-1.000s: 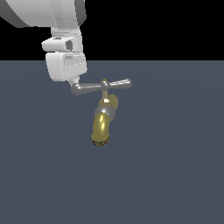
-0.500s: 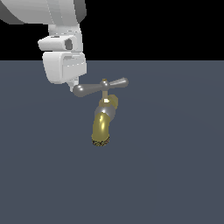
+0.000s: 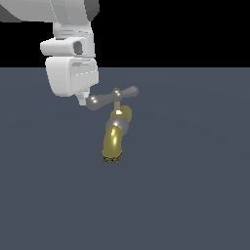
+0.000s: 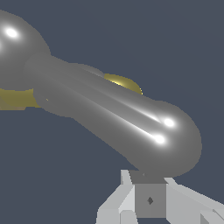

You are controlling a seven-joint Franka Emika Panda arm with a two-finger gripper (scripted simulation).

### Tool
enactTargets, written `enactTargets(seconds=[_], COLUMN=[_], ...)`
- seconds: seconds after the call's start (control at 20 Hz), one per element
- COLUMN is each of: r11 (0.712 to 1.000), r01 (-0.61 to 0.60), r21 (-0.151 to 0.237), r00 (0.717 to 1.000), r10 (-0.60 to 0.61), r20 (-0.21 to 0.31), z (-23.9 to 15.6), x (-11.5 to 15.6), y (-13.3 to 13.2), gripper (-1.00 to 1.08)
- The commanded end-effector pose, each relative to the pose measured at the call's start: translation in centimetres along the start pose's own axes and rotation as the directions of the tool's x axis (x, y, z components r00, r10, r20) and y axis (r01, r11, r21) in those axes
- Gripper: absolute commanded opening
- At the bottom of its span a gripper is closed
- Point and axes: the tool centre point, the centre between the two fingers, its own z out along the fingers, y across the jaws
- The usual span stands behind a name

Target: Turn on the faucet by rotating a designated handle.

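Note:
The faucet (image 3: 114, 139) has a brass curved spout with a grey collar and a dark mesh tip, and stands on the grey floor. The handle (image 3: 113, 96) is a silver crossbar on a thin brass stem, slanted so that its end on the exterior view's left sits lower. My gripper (image 3: 83, 101) is shut and empty, with its fingertips against that lower rounded end. In the wrist view the handle (image 4: 113, 116) fills the frame. Its bulbous end lies right at my gripper (image 4: 150, 194), and a bit of brass faucet (image 4: 124, 83) shows behind it.
The white hand and arm (image 3: 71, 63) hang above the handle's end on the exterior view's left. The flat grey floor (image 3: 195, 185) spreads all around the faucet, with a black background behind.
The handle has turned: its end at my fingertips has swung lower and nearer, and the far end has swung back. My gripper has followed that end, staying shut.

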Motion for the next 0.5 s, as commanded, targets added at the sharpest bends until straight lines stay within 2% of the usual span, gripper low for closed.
enactTargets(seconds=[0.0,0.3,0.35,0.45], r11=[1.0,1.0,1.0,1.0], r01=[-0.016,-0.014,0.004,0.002], r21=[-0.005,-0.006,-0.003,-0.004], r00=[1.0,1.0,1.0,1.0], r10=[0.016,0.014,-0.004,-0.002], r20=[-0.004,-0.004,-0.002,-0.002], z=[0.1,0.0,0.0,0.0], x=[1.5,2.4,1.3,2.4], y=[0.6,2.1,2.0,2.1], gripper=[-1.0,-1.0,-1.0,-1.0])
